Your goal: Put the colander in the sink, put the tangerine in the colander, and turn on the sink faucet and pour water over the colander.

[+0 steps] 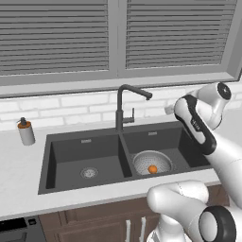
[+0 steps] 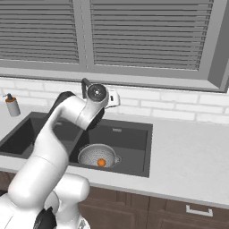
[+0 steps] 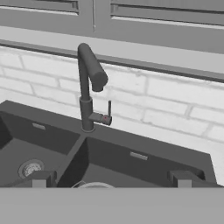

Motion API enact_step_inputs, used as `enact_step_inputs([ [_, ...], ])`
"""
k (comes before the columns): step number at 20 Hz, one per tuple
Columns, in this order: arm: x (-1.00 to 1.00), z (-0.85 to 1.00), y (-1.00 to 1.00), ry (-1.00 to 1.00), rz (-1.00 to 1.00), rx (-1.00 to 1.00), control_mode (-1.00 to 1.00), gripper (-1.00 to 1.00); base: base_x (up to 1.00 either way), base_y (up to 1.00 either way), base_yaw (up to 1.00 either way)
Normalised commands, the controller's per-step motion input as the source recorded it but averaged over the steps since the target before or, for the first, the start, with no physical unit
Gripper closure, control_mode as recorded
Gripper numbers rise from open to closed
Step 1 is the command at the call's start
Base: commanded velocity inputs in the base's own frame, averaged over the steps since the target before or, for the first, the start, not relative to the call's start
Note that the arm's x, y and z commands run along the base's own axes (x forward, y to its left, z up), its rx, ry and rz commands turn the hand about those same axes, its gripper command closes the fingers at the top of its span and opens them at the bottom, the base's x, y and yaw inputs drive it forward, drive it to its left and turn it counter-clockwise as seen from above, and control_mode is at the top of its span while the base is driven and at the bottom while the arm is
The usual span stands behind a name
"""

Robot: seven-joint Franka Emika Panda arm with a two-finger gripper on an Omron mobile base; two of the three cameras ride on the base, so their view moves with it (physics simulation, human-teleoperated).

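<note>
The silver perforated colander [image 1: 151, 161] sits in the right basin of the dark grey sink [image 1: 71, 151], and the small orange tangerine [image 1: 152, 168] lies inside it. From the right base view the colander [image 2: 96, 155] and tangerine [image 2: 101, 163] sit below my raised arm. My gripper [image 3: 111, 180] is open and empty, fingertips [image 3: 39, 179] wide apart, held above the right basin and facing the faucet [image 3: 87, 94]. The spout [image 3: 95, 72] curves toward me, and the side lever [image 3: 107, 114] stands upright on the faucet's right. No water shows. Just a sliver of colander rim [image 3: 92, 185] appears between my fingers.
A grey soap dispenser [image 1: 26, 131] stands on the counter left of the sink. The left basin holds a round drain [image 1: 89, 172]. White brick wall and shuttered windows rise behind the faucet [image 1: 124, 106]. White counter [image 2: 188, 152] stretches to the right of the sink [image 2: 134, 136].
</note>
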Motion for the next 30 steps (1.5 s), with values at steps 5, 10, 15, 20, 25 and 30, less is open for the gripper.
enact_step_inputs([
  [5, 0.0, -0.03, -0.03, 0.0, 0.0, 0.0, -1.0, -1.0, 0.0, 0.0, 0.0],
  [10, 0.03, -0.32, -0.14, -0.02, 0.05, 0.0, -1.0, -1.0, 0.0, 0.0, 0.0],
  [15, 0.16, -0.44, -0.11, 0.0, 0.13, 0.0, -1.0, -1.0, 0.0, 0.0, 0.0],
  [20, 0.17, -0.29, -0.12, 0.0, 0.12, 0.02, -1.0, -1.0, 0.0, 0.0, 0.0],
  [25, 0.18, -0.21, -0.21, 0.0, 0.12, 0.04, -1.0, -1.0, 0.0, 0.0, 0.0],
  [30, 0.2, -0.17, -0.03, -0.01, 0.13, 0.02, -1.0, -1.0, 0.0, 0.0, 0.0],
])
